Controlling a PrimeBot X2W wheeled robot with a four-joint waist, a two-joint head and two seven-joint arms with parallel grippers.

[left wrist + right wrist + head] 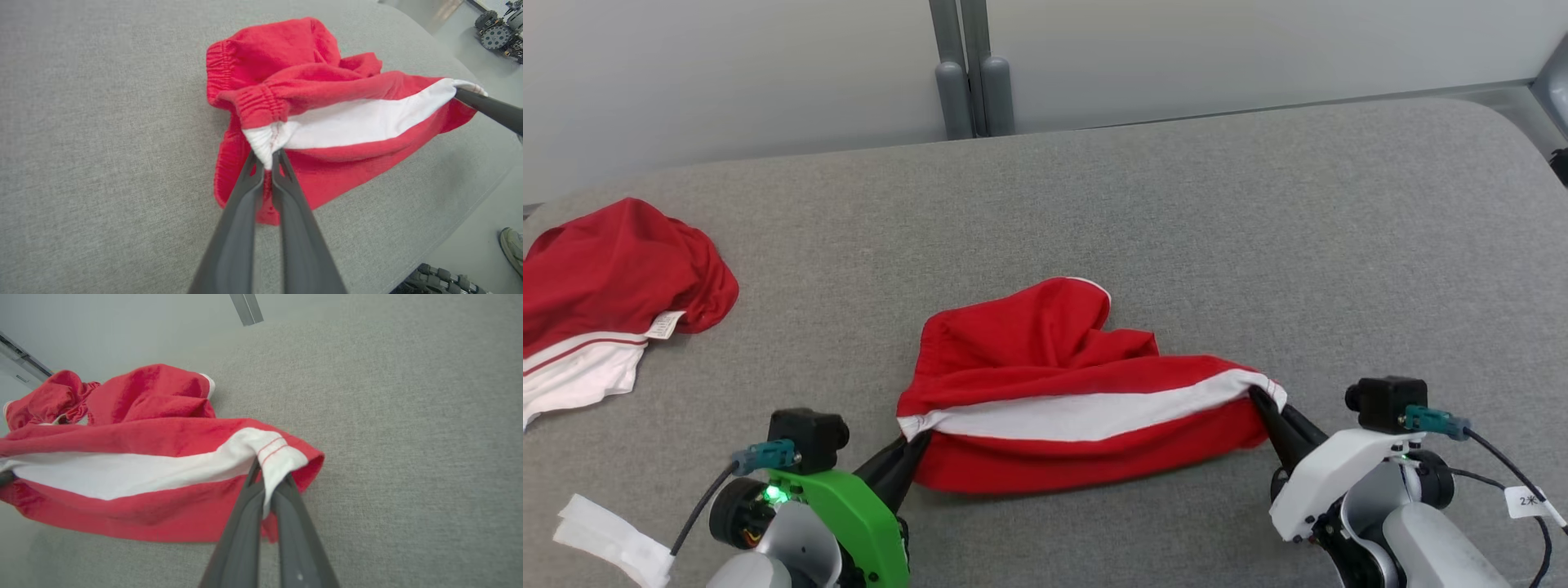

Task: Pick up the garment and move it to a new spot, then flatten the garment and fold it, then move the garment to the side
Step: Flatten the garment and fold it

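Note:
The garment (1054, 384) is a pair of red shorts with a white side stripe, crumpled near the front middle of the grey table. My left gripper (920, 439) is shut on the garment's white waistband end (265, 141). At the opposite end of the stripe, my right gripper (1260, 398) is shut on the white hem corner (273, 455). The stripe stretches between the two grippers and the cloth hangs slightly off the surface there. In the left wrist view the right gripper's fingers (490, 108) come in from the right edge.
A second red and white garment (613, 286) lies bunched at the table's far left. A white scrap (609, 539) lies near the front left edge. The grey table (1258, 245) stretches behind and to the right. A person's shoe (512, 247) stands on the floor beyond the table's edge.

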